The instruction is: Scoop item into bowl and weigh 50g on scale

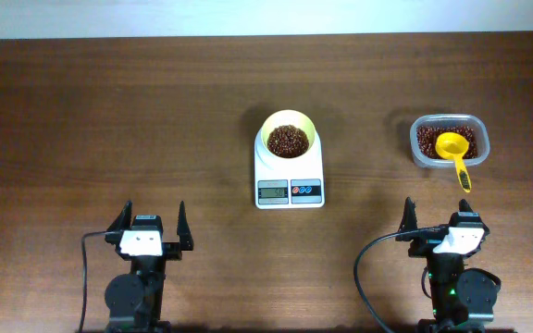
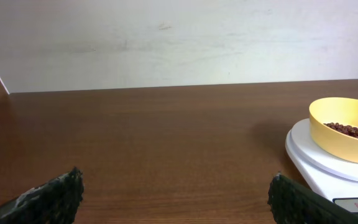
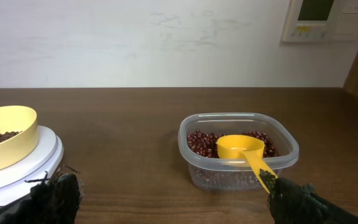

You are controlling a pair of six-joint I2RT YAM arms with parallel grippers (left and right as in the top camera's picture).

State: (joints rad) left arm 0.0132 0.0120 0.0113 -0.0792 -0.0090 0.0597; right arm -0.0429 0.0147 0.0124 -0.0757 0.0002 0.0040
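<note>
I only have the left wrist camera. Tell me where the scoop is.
Observer: The yellow scoop lies in the clear container, on the beans. The container is to the right of the scale. The scoop's handle sticks out over the near rim.
Operator: Report the right gripper.
Observer: The right gripper is open and holds nothing. It sits near the table's front edge, facing the container but apart from it.
</note>
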